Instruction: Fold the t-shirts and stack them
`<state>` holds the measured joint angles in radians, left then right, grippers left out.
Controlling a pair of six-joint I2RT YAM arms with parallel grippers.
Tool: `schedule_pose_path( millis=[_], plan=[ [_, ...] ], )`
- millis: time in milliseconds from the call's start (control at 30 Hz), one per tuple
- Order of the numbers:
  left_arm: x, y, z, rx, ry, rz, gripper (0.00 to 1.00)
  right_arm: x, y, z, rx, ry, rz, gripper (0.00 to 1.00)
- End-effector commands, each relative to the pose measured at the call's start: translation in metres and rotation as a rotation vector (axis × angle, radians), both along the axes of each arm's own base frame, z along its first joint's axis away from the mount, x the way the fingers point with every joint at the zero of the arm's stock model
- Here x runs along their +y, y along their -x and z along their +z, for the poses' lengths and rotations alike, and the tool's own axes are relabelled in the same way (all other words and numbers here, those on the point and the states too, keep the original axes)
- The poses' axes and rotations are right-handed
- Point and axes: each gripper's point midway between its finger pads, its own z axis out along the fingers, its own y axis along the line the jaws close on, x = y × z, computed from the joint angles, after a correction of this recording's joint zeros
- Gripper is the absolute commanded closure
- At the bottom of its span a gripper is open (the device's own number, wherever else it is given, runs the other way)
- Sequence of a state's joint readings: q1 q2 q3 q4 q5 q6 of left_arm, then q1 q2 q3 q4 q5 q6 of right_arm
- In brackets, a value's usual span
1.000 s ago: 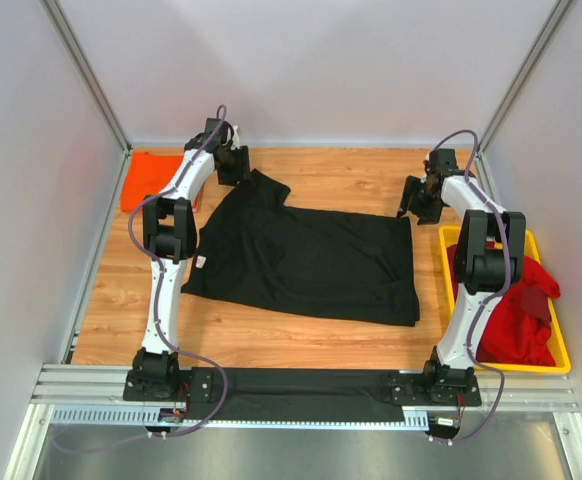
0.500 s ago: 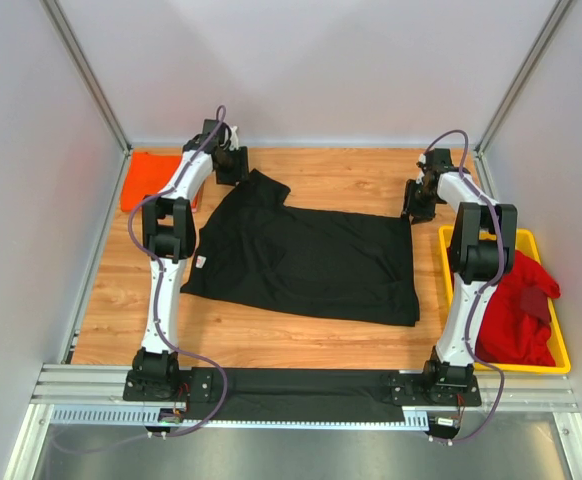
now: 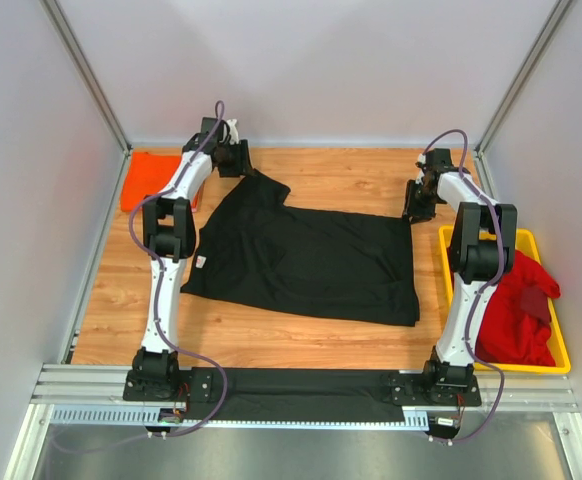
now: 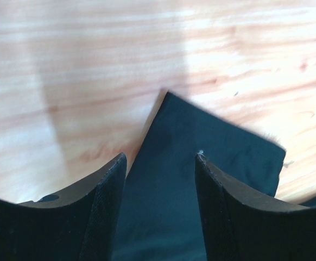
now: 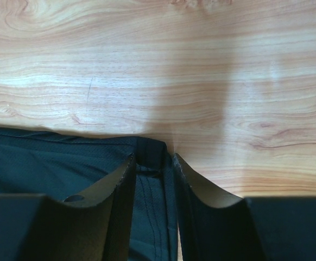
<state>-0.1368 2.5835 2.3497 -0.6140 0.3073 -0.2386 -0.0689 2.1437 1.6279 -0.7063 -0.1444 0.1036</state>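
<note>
Right gripper (image 5: 153, 160) had dropped and narrowed, closing around the far right corner of the black t-shirt (image 3: 306, 260), spread flat on the table (image 3: 341, 170). Left gripper (image 4: 159, 157) straddled the far left corner, jaws apart. Folding looked ready to begin.

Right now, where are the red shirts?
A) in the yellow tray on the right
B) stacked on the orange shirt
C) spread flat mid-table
A: the red shirts lie heaped inside the yellow tray, with none elsewhere in the top view.
</note>
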Motion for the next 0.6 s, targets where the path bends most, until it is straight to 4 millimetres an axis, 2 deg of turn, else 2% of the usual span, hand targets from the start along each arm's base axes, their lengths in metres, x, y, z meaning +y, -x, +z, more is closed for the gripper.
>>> schedule_pose_path(
  millis=[0,133,367,433,467,533,567],
  plan=[
    [-0.014,-0.014,0.006,-0.041,0.083,-0.018,0.41,0.001,-0.009,0.003,-0.026,-0.012,0.005,0.66],
    [-0.016,-0.005,-0.009,0.010,0.087,-0.021,0.43,-0.001,-0.009,0.004,-0.027,0.001,0.011,0.66],
    [-0.020,-0.007,-0.012,0.012,0.107,-0.012,0.46,-0.001,-0.012,0.007,-0.042,-0.003,0.015,0.66],
    [-0.027,-0.007,-0.008,0.004,0.144,-0.034,0.58,-0.003,-0.013,0.006,-0.043,-0.008,0.013,0.69],
    [-0.031,-0.007,-0.005,0.002,0.159,-0.047,0.71,-0.004,-0.013,0.006,-0.044,-0.006,0.012,0.73],
    [-0.036,-0.006,0.004,-0.008,0.182,-0.058,0.84,-0.007,-0.014,0.006,-0.046,-0.002,0.011,0.81],
    [-0.038,-0.005,0.009,-0.010,0.196,-0.069,0.91,-0.007,-0.014,0.006,-0.046,-0.001,0.009,0.89]
  ],
)
